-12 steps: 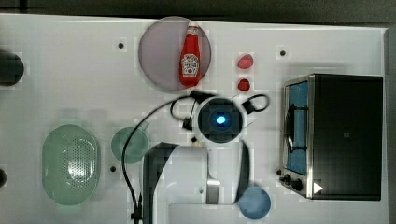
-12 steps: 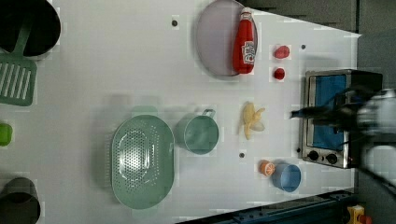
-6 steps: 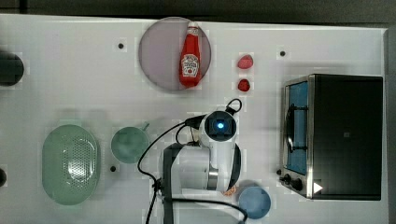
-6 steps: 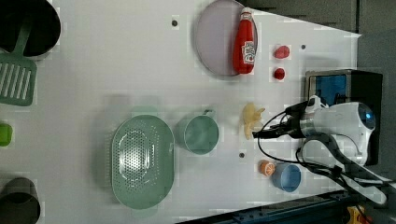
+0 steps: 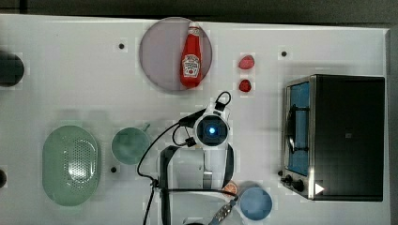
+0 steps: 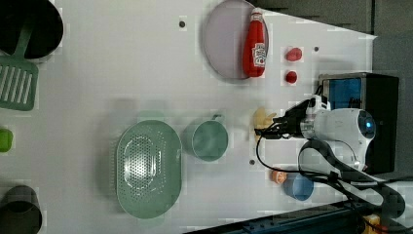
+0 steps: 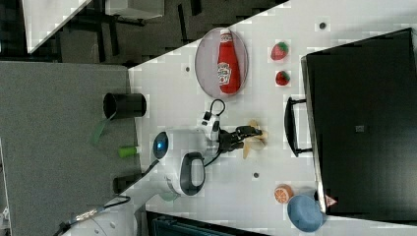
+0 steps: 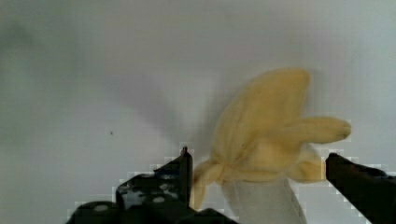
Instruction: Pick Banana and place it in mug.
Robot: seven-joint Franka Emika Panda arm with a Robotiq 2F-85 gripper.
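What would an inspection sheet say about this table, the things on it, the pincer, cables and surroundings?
Surface: white table, with small dark holes.
Job's things: banana lies on the table between the pincer's fingers; mug upright, nothing seen inside.
Clutter: ketchup bottle on a round plate; two strawberries; toaster oven; green colander; blue bowl; orange slice; black cup; green spatula.
Grippers: pincer open, straddling the banana.
Cables: black cable looping from the wrist.
Surroundings: grey floor.
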